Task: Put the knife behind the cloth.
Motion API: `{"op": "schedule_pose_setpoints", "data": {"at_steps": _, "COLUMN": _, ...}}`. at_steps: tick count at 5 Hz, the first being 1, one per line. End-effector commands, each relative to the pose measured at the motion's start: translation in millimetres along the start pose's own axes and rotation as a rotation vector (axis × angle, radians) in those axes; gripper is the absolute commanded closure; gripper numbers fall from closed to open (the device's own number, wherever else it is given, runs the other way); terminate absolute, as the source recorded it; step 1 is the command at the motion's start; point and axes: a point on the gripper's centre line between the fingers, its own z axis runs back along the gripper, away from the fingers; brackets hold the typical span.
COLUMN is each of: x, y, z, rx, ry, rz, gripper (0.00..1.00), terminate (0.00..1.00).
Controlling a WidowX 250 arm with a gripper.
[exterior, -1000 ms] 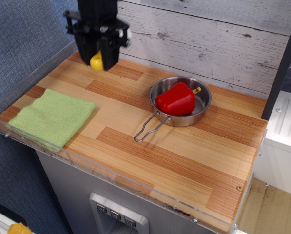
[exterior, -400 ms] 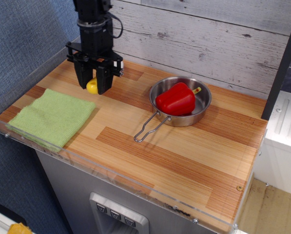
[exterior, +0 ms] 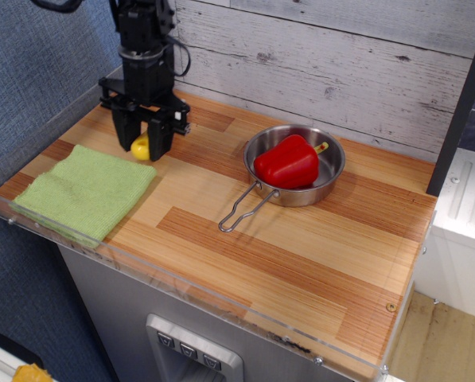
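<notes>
My black gripper (exterior: 140, 146) is low over the wooden table, just behind the far right corner of the light-green cloth (exterior: 84, 192). Its fingers (exterior: 159, 137) are closed on the yellow handle of the knife (exterior: 141, 147), which sits at or just above the table surface. The knife's white blade is hidden behind the fingers. The cloth lies flat at the front left of the table.
A steel pan (exterior: 328, 171) with a red pepper (exterior: 286, 161) in it stands at the middle right, its wire handle (exterior: 244, 209) pointing to the front left. A clear acrylic rim (exterior: 181, 280) runs along the table's front edge. A grey plank wall stands behind.
My gripper has come down and moved to the left with the knife, from high above the back of the table to table level right behind the cloth.
</notes>
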Motion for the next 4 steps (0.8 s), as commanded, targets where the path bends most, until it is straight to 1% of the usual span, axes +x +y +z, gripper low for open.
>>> {"op": "schedule_pose_setpoints", "data": {"at_steps": 1, "x": -8, "y": 13, "z": 10, "rx": 0.008, "ry": -0.031, "rz": 0.029, "gripper": 0.0, "terminate": 0.0}}
{"op": "schedule_pose_setpoints", "data": {"at_steps": 2, "x": -10, "y": 9, "z": 21, "rx": 0.004, "ry": -0.061, "rz": 0.026, "gripper": 0.0, "terminate": 0.0}}
{"op": "schedule_pose_setpoints", "data": {"at_steps": 3, "x": -14, "y": 2, "z": 45, "rx": -0.024, "ry": -0.128, "rz": 0.018, "gripper": 0.0, "terminate": 0.0}}
{"op": "schedule_pose_setpoints", "data": {"at_steps": 4, "x": -22, "y": -21, "z": 96, "rx": -0.026, "ry": -0.26, "rz": 0.015, "gripper": 0.0, "terminate": 0.0}}
